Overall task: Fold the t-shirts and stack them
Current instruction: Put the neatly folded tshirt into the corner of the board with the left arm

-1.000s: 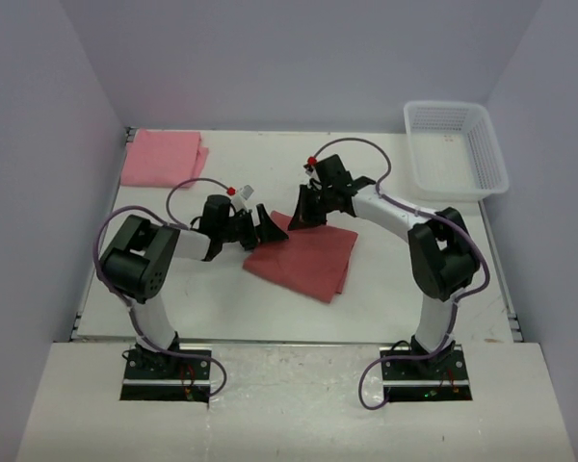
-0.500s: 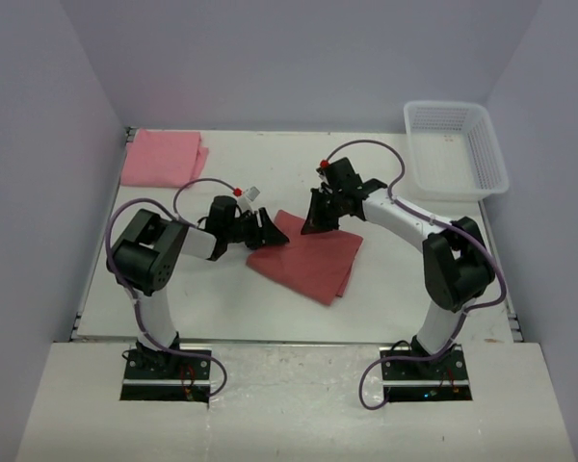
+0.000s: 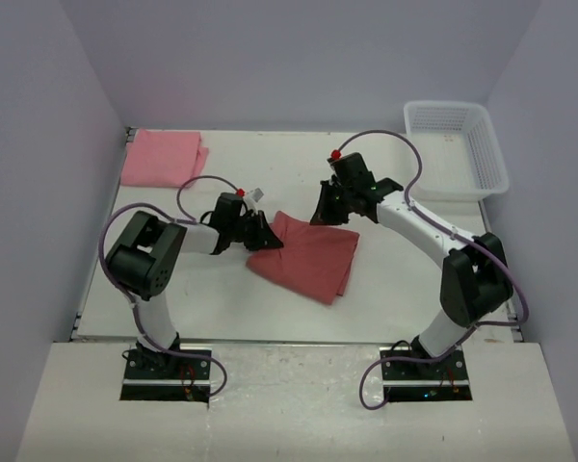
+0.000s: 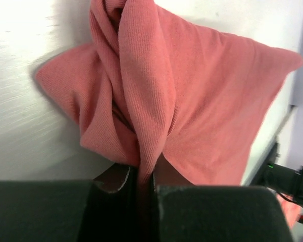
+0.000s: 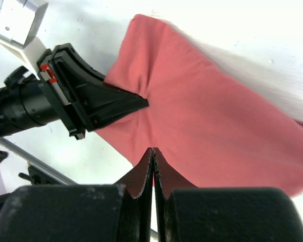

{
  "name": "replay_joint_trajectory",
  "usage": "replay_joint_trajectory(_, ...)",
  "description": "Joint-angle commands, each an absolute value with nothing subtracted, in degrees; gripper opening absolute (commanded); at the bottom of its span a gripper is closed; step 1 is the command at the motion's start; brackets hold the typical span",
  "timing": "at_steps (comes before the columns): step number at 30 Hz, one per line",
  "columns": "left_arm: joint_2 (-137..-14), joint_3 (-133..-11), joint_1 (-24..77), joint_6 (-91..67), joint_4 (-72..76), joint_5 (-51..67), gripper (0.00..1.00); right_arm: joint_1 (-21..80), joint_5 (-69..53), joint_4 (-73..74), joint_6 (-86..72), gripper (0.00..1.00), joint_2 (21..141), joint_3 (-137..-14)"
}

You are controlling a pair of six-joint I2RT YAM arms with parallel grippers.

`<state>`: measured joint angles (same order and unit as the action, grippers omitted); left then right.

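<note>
From above, the left gripper (image 3: 266,237) meets the left corner of the brick-red t-shirt (image 3: 308,258) mid-table (image 3: 270,168), and the right gripper (image 3: 328,216) sits at its far edge. Neither jaw gap can be read here. The pink t-shirt (image 3: 162,157) lies folded at the far left, well apart, and the basket (image 3: 458,144) is at far right. The left wrist view settles it: the fingers are pinched on a bunched ridge of red cloth, whose lower edge they hide. In the right wrist view the fingers are pressed together with nothing between them. Their tips are over the shirt, and whether they touch it is unclear.
</note>
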<state>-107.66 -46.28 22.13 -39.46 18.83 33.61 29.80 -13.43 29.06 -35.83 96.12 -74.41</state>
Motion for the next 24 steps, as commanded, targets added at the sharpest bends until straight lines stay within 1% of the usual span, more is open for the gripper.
replay_joint_trajectory(1,-104.1,-47.7,22.2,-32.1,1.7,19.1,0.0,29.4,-9.1,30.1,-34.2,0.0,90.7,-72.3)
replay_joint_trajectory(3,-100.9,-51.1,22.2,-29.3,-1.7,17.1,0.0,29.4,-7.7,31.5,-33.2,0.0,89.4,-71.8)
replay_joint_trajectory(7,-98.0,-60.3,22.1,-21.6,-11.6,7.5,0.0,29.4,-3.4,33.5,-31.5,0.0,86.6,-70.9)
replay_joint_trajectory(11,-97.2,-66.5,20.9,-15.9,-15.0,3.7,0.0,29.4,-5.0,33.3,-30.6,0.0,84.2,-68.6)
replay_joint_trajectory(19,-101.2,-77.2,17.9,-6.5,-17.5,-1.3,0.0,29.4,-5.8,32.3,-29.3,0.0,81.9,-63.5)
replay_joint_trajectory(24,-106.5,-83.4,14.4,-1.7,-19.2,-3.2,0.0,29.4,-9.7,29.9,-30.1,0.0,78.4,-59.2)
